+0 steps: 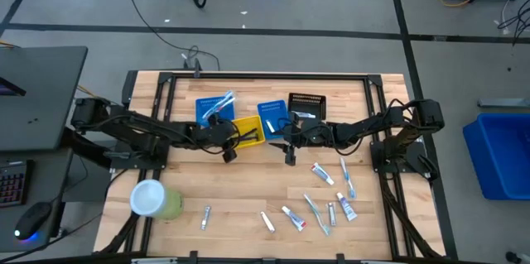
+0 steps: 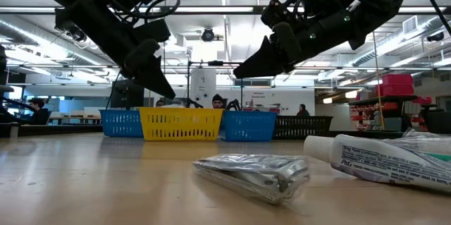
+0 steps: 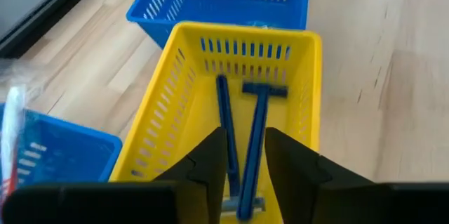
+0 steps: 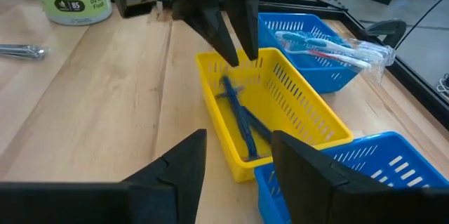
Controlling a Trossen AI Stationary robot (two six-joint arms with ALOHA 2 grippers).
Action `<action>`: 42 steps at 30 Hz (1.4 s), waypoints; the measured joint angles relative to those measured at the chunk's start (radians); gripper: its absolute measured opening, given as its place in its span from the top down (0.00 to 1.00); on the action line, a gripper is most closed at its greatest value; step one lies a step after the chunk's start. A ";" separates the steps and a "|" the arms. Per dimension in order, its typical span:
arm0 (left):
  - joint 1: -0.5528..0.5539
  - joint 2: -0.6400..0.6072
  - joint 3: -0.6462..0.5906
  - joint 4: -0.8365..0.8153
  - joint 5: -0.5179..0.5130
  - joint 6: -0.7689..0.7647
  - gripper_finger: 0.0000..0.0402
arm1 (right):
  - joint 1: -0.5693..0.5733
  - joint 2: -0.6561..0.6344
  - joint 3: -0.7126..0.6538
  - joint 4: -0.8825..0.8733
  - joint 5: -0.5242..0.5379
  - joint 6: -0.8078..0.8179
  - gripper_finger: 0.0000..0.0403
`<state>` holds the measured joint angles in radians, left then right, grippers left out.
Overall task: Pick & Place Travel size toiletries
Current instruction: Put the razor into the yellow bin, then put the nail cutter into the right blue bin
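Note:
Two dark blue razors [image 3: 256, 126] lie in the yellow bin [image 1: 248, 129], also seen in the right wrist view [image 4: 238, 115]. My left gripper [image 1: 230, 146] hangs over that bin's left end, fingers pointing down, narrowly open and empty [image 4: 240, 52]. My right gripper [image 1: 288, 150] hovers just right of the yellow bin, open and empty [image 4: 238, 161]. Packed toothbrushes [image 4: 330, 45] lie in the left blue bin [image 1: 214, 108]. Several white tubes [image 1: 321, 173] and toothbrushes [image 1: 346, 177] lie loose on the table's near right part.
A second blue bin [image 1: 272, 115] and a black bin [image 1: 306, 105] stand right of the yellow one. A big green cylinder with a white lid [image 1: 153, 199] stands near left. A foil packet [image 2: 254, 172] and a tube [image 2: 380, 158] lie near the front edge.

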<state>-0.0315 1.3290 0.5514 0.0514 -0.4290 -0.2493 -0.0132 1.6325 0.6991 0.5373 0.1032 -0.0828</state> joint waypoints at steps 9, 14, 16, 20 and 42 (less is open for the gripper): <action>0.000 -0.027 0.009 0.012 0.000 0.036 0.64 | 0.000 0.000 0.000 -0.002 0.000 0.000 0.56; 0.000 -0.082 0.044 0.013 0.016 0.039 0.63 | 0.000 0.000 0.000 -0.007 -0.001 0.000 0.56; 0.000 -0.096 0.054 0.018 0.053 0.038 0.63 | 0.000 0.000 0.000 -0.009 -0.001 0.000 0.57; 0.000 -0.095 0.063 0.026 0.153 0.008 0.63 | 0.000 0.000 0.000 -0.009 -0.001 0.000 0.57; -0.084 0.004 0.063 0.101 0.333 -0.022 0.68 | 0.000 0.000 0.000 0.005 -0.004 0.045 0.57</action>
<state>-0.1155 1.3333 0.6143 0.1520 -0.0957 -0.2714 -0.0127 1.6325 0.6994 0.5421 0.0991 -0.0381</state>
